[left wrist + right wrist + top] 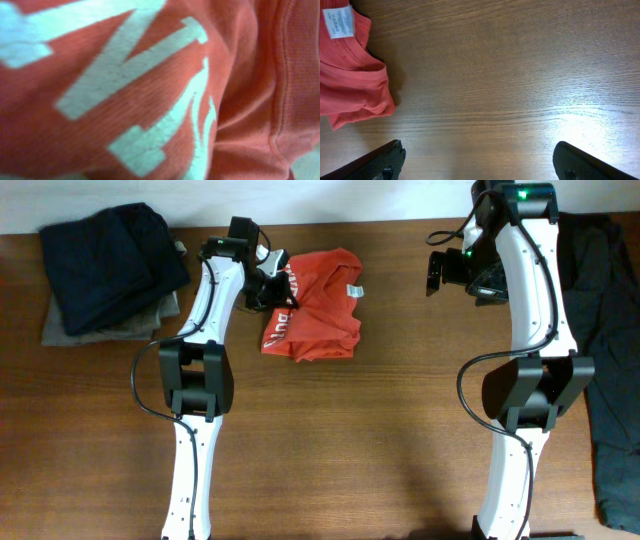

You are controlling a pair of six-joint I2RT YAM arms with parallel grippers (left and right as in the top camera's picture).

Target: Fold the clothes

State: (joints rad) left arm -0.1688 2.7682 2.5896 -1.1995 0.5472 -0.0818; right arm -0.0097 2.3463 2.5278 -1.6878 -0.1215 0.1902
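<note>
- The T-shirt [315, 305] lies crumpled in a rough heap on the table [380, 440], towards the far edge and left of centre. A white neck label [353, 290] shows near the heap's far right side.
- The left gripper [272, 288] sits at the shirt's far left edge, in contact with the cloth. The left wrist view is filled by red-orange fabric and the white lettering [125, 75], pressed close to the lens, with a ribbed hem down the right side.
- The right gripper [440, 270] hangs over bare wood, well apart from the shirt and to its right. In the right wrist view the shirt [350, 85] takes up the upper left corner, with its label [339, 22] visible.
- The table is dark brown wood with visible grain and a bright glare patch in the right wrist view. A pale strip of wall [300, 200] runs behind the far edge.
- A pile of dark clothes [110, 265] sits at the far left corner on top of a grey garment [60, 330]. Another dark garment [610, 380] lies along the right edge.
- The left gripper is closed, clamped on the shirt's left edge. Its fingers are hidden by the cloth in its own wrist view.
- The right gripper [479, 147] is spread wide with nothing between the jaws. Its two black fingertips [390, 157] sit far apart at the bottom of its wrist view.
</note>
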